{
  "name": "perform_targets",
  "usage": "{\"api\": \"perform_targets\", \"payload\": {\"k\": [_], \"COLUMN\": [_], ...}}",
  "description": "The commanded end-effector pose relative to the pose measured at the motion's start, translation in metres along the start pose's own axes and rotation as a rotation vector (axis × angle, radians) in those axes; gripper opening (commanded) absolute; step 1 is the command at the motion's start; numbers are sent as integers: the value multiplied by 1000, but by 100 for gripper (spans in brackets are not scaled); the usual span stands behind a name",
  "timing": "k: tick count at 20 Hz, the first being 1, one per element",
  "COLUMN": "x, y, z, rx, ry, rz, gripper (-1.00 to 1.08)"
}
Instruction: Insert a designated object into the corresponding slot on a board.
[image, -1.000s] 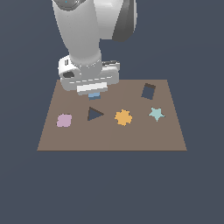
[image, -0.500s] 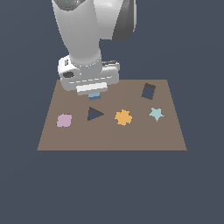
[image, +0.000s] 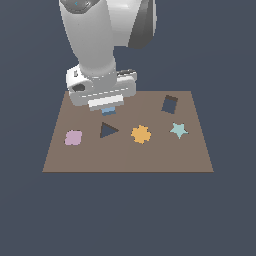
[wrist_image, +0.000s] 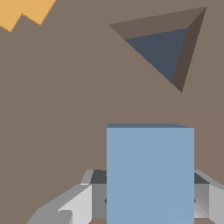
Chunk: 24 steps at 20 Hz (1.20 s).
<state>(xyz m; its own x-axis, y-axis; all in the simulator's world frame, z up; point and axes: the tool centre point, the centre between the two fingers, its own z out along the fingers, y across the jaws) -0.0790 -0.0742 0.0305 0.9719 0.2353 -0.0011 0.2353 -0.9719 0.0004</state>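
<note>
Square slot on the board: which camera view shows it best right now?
The exterior view. There the square slot shows whole as a dark, slightly tilted hole near the brown board's far edge, toward the exterior view's right. The wrist view shows none of it: only the light-blue block, the triangular hole and an orange corner.

The gripper (image: 108, 106) hangs low over the board (image: 128, 155). A blue block (image: 108, 111) shows beneath it, near the triangular hole (image: 107, 130)

We see a light-blue square block (image: 108, 111) over the brown board (image: 125, 160) just beside its triangular hole (image: 107, 130), the tilted dark square slot (image: 169, 104) well apart, unfilled.
</note>
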Motion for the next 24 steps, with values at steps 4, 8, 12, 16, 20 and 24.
{"api": "perform_targets", "payload": {"k": [4, 8, 12, 16, 20, 24], "x": [12, 25, 41, 59, 78, 94], "y": [-2, -4, -10, -19, -35, -54], "z": [-1, -1, -2, -3, -4, -5], "rx": [0, -1, -1, -1, -2, -3], "ry": [1, 1, 1, 2, 2, 2], "rz": [-100, -208, -347, -518, -719, -931], "gripper": [-100, -100, -100, -100, -100, -100]}}
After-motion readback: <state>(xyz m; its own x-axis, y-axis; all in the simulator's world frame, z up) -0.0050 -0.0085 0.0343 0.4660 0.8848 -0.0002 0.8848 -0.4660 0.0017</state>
